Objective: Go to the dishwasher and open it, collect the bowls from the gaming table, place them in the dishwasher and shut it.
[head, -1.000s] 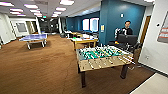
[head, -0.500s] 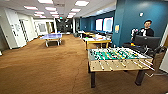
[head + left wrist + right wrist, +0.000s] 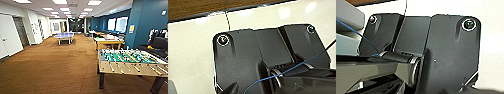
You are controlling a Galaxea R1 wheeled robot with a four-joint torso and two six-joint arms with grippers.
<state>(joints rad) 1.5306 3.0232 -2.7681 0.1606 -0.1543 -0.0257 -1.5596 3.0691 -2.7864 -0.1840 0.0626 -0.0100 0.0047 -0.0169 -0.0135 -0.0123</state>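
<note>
1. A wide room with brown carpet (image 3: 50, 67) is seen from the head view.
2. A table-football table with a green field and rods (image 3: 130, 61) stands near on the right.
3. Behind it, a pale yellow-wood gaming table (image 3: 108, 41) is set by the teal wall (image 3: 150, 22).
4. A blue table-tennis table (image 3: 64, 35) stands farther back.
5. Bowls cannot be made out, and whether the grippers are released or clenched cannot be told.

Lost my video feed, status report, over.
Grippers: state unreadable. Foosball table close on the right, yellow-wood table behind it; bowls not made out. Brown carpet ahead, ping-pong table far off.
</note>
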